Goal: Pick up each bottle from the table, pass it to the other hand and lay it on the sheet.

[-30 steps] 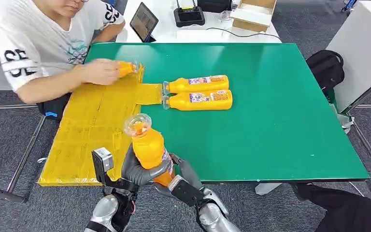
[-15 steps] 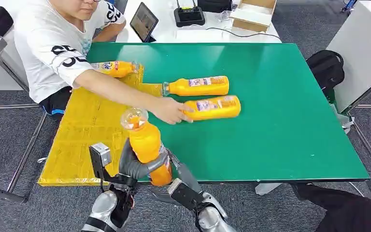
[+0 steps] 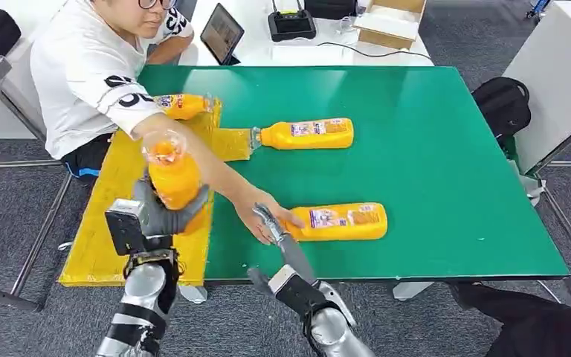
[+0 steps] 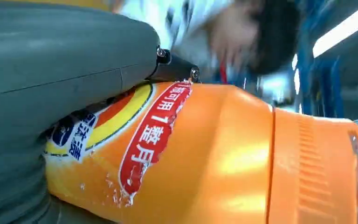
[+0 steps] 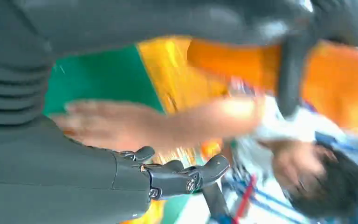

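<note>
Left hand [image 3: 165, 212] carried bottle [image 3: 172, 177] over sheet [image 3: 123, 186].

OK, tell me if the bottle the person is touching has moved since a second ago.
Yes. The bottle under the person's hand has slid toward the near edge of the green table, away from the other bottle it lay beside.

The left hand [image 3: 165, 212] grips an upright orange bottle [image 3: 172, 178] with fingers wrapped round it, while the right hand [image 3: 279, 242] reaches forward, fingers extended, holding nothing.
</note>
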